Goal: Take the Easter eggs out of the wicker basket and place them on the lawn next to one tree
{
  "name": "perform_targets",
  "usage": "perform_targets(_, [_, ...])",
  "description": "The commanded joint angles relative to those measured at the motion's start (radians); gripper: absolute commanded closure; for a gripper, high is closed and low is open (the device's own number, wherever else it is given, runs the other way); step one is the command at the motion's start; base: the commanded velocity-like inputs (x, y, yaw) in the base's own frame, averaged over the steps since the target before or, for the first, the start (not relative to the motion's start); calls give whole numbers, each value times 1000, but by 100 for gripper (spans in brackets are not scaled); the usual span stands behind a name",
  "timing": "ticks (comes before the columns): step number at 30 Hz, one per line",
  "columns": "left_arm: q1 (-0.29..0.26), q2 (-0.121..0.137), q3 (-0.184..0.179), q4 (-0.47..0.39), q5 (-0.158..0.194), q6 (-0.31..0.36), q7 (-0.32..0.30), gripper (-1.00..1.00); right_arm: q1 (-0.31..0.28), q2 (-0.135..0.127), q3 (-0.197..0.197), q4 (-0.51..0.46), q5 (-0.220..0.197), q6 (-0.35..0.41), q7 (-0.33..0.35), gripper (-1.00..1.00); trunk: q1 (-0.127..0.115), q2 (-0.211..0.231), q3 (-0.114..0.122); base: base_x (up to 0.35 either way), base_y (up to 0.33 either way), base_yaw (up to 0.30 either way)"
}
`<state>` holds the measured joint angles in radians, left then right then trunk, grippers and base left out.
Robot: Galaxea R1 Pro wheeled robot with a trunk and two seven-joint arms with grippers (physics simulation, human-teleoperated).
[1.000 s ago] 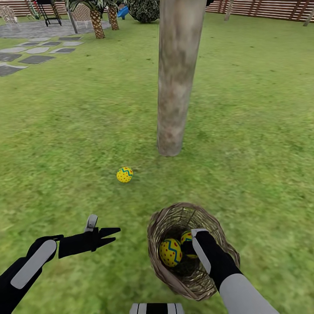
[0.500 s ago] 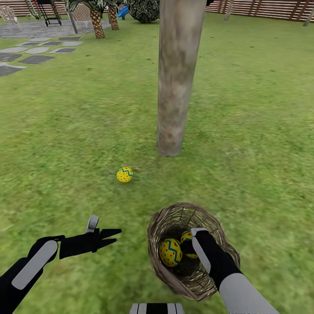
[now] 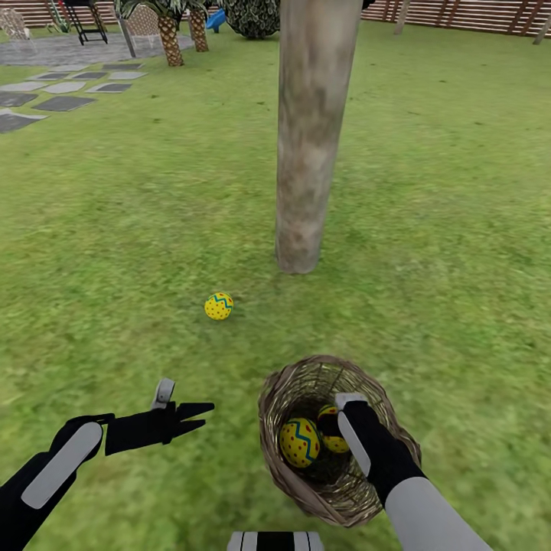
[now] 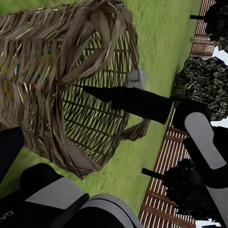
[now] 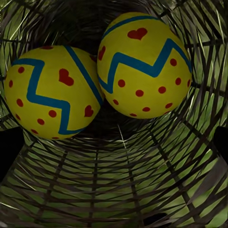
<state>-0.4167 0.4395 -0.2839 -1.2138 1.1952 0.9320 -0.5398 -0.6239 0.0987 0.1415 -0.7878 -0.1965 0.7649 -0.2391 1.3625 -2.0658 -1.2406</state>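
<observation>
Over the lawn, head view: one Easter egg lies near the tree; your right gripper, grip unclear, reaches into the wicker basket.
Left wrist: left gripper released.
Right wrist: centre on the nearer egg before clenching.

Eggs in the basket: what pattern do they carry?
Yellow eggs with blue zigzags, red dots and hearts; clearest in right wrist view.

Right gripper fingertips hidden inside wicker basket, jaw state unreadable. Second egg half covered by gripper. Tree crown cut off at top edge.
</observation>
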Motion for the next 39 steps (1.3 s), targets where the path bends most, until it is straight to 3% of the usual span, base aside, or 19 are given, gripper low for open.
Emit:
perform_targets(1, [-1,1,-1,0,0,2,-3,-100,0,0,3,-1,-11,-3,-9,-100,0,0,-2,0,0,0])
perform_targets(24, [-1,1,-3,-1,1,2,-3,-100,0,3,5,-5,-12,-12,-8,-100,0,0,-38,0,0,0])
perform_targets(31, [-1,1,-3,-1,1,2,-3,-100,0,2,30,-10,-12,-12,-4,-100,0,0,-49,0,0,0])
perform_targets(39, [-2,1,-5,-1,1,2,-3,-100,0,1,33,-29,-12,-12,-3,-100,0,0,-62,0,0,0])
